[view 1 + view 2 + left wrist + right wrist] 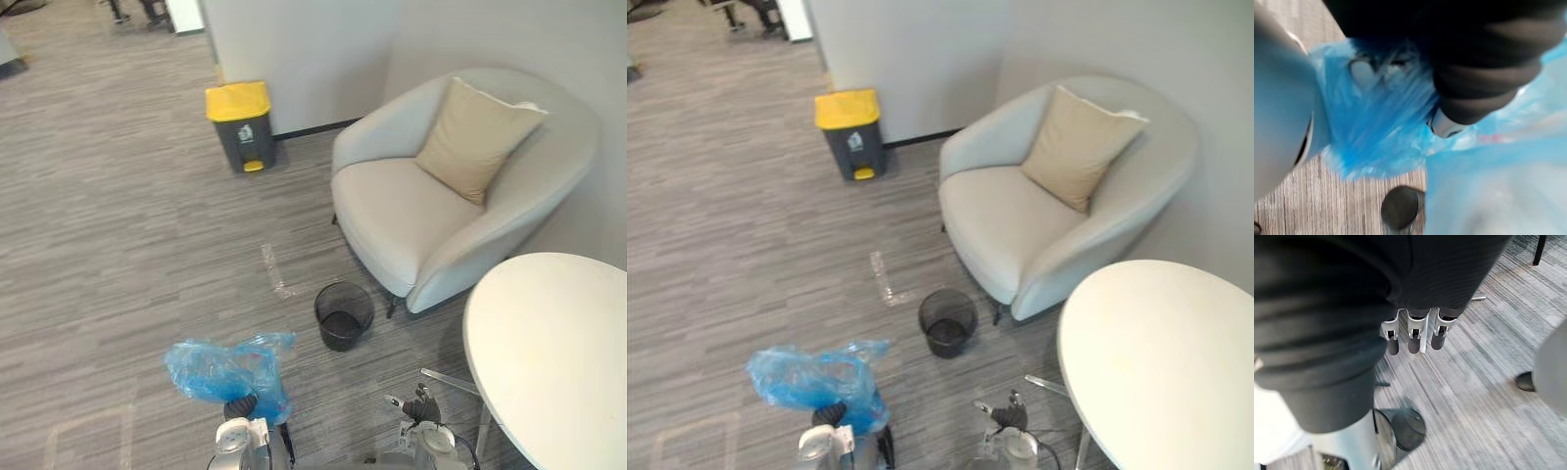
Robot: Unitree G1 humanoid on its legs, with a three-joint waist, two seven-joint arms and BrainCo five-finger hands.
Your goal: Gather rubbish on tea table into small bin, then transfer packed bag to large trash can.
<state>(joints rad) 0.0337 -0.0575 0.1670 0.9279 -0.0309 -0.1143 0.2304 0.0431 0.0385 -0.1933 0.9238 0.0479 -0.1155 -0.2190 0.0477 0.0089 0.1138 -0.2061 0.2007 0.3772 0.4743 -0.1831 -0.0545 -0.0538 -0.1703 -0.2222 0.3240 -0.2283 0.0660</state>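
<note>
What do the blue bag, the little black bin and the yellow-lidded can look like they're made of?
Blue bag: thin translucent plastic film, slightly glossy; it crumples into creases. Small black bin: probably metal mesh, matte; its wall looks finely perforated. Yellow-lidded can: likely hard moulded plastic, with smooth flat grey sides and a plain yellow lid.

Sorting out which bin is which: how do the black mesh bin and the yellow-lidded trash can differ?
The black mesh bin is round and open-topped; the yellow-lidded trash can is boxy and closed. The bin stands by the armchair, the can near the wall. Both stand upright.
</note>
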